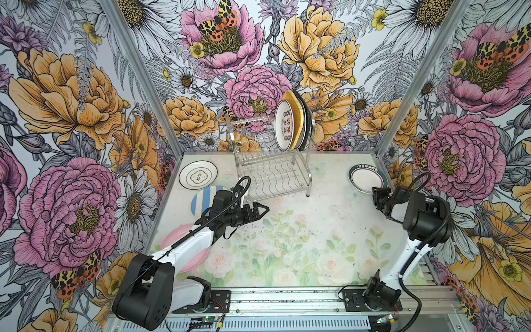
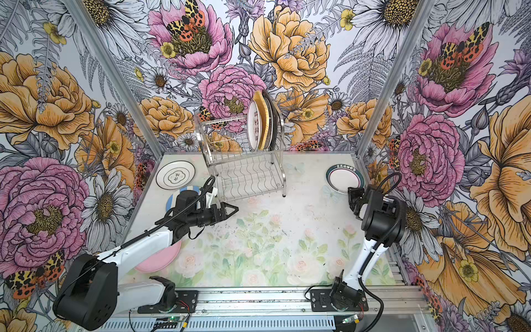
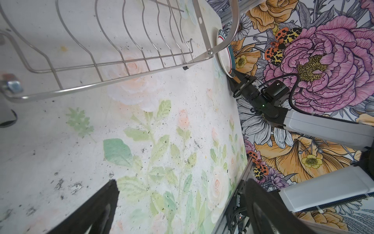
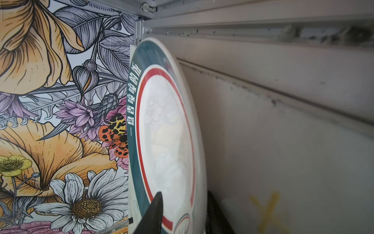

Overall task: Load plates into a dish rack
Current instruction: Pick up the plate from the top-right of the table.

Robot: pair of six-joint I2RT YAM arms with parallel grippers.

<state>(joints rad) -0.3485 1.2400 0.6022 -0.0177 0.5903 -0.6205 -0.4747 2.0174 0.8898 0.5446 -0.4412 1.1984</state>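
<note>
The dish rack (image 1: 273, 175) (image 2: 247, 175) stands at the back middle. Its upper tier holds upright plates at the right end: a white patterned one (image 1: 283, 126), a yellow one (image 1: 298, 115) and darker ones behind. Flat at the left lie a white plate with dark rings (image 1: 198, 174), a blue-white striped plate (image 1: 201, 198) and a pink plate (image 1: 195, 261), the last two partly under the left arm. My right gripper (image 1: 377, 195) (image 4: 184, 194) is shut on the near rim of a teal-rimmed plate (image 1: 366, 178) (image 4: 168, 131), one finger over its face, one beneath. My left gripper (image 1: 263, 209) (image 3: 181, 182) hovers open, holding nothing, in front of the rack.
The flowered side wall rises close behind the teal-rimmed plate (image 2: 343, 176), and the table's right edge runs beside it. The rack's wavy lower shelf (image 3: 121, 60) holds nothing. The arm bases sit on the metal rail (image 1: 287, 299) along the front edge.
</note>
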